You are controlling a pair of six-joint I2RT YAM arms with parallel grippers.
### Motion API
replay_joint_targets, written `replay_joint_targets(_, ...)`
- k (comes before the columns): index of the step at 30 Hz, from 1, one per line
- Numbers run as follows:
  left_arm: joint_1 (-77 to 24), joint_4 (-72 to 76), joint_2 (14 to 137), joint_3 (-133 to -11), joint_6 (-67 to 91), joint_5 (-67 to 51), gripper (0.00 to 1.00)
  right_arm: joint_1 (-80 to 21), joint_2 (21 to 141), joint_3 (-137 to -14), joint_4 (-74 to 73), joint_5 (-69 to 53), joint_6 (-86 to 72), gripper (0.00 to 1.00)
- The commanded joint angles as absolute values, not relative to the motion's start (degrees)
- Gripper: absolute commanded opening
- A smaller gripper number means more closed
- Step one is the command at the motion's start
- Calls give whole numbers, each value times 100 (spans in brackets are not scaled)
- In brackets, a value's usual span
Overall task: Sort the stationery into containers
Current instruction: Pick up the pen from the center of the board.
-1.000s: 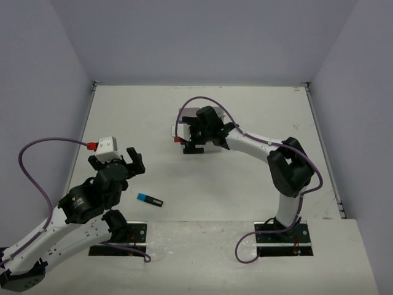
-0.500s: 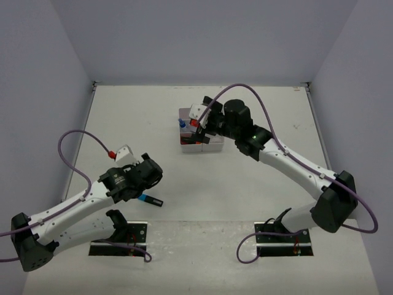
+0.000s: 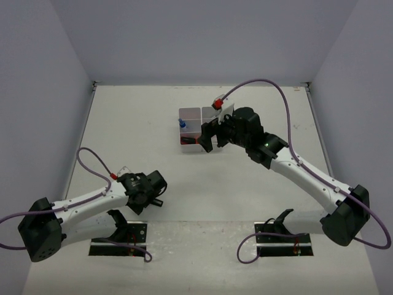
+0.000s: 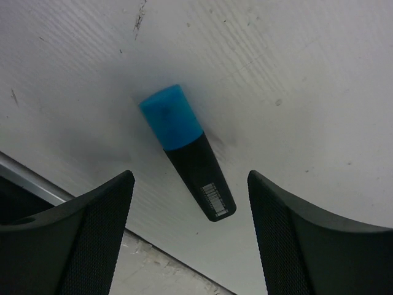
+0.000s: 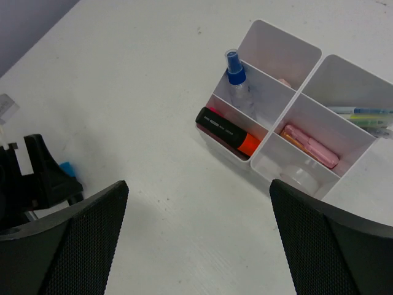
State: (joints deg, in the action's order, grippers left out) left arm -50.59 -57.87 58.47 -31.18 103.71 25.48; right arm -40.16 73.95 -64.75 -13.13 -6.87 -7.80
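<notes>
Left hand (image 4: 190, 179) has dropped over the highlighter (image 4: 186, 161) at lower left, open astride it, ready to close; right hand (image 5: 198, 182) open.

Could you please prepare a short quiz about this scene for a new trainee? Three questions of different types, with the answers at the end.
1. True or false: the blue-ended highlighter lies inside the organiser tray.
2. Where is the blue-capped glue pen? A) flat on the table; B) standing in a tray compartment; C) on top of an arm base.
3. Short answer: are the jaws of the left gripper, on either side of that highlighter, open or shut?

Key: 1 false, it lies on the table; 2 B; 3 open, not touching it.
</notes>
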Motion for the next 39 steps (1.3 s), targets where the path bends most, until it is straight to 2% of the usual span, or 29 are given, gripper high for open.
replay_joint_targets(1,-5036,-5346,6374,-3075,10765,2381,66,-4025,7136,-6570,-1432,-551,-1518,99)
replay_joint_targets(3,-5036,-5266,6604,-3026,10793,2379,60,-4025,7109,-6561,-1431,-594,-1587,99)
replay_joint_targets(5,-5044,-5178,6753,-2915,10875,2393,48,-4025,7003,-6427,-1078,-793,-1753,99)
replay_joint_targets(8,-5036,-5016,6809,-2774,10904,2428,26,-4016,6828,-6153,-655,-1735,-2192,99)
replay_joint_targets(10,-5036,-4951,6750,-2662,10886,2440,20,-4010,6910,-6240,-571,-2520,-2405,99)
replay_joint_targets(12,-5036,-4846,6597,-2518,10788,2494,8,-3999,7061,-6376,-537,-3266,-2529,99)
replay_joint_targets(14,-5036,-4551,6234,-2379,10287,2584,0,-3999,7215,-6423,-409,-3740,-2733,99)
replay_joint_targets(18,-5054,-3363,5458,-2222,8500,2750,0,-3964,7578,-6065,830,-4554,-3586,99)
replay_joint_targets(21,-5076,-2044,4591,-1947,6604,2516,0,-4015,7781,-5942,1253,-4104,-3951,99)
replay_joint_targets(26,-5095,221,3718,-1530,4855,1409,0,-4105,7986,-5767,1306,-3269,-4513,95)
replay_joint_targets(29,-5098,1392,3607,-1250,4219,608,0,-4459,8074,-5966,573,-2359,-4397,81)
replay_joint_targets(31,-5106,1719,3608,-1175,4014,357,0,-4753,8241,-6236,-27,-2002,-4270,75)
replay_joint_targets(35,-5118,2062,3543,-1145,3807,243,0,-5036,8387,-6307,-545,-1109,-4122,63)
replay_joint_targets(39,-5133,2101,3428,-1157,3658,193,0,-5106,8223,-6109,-654,-417,-4113,57)
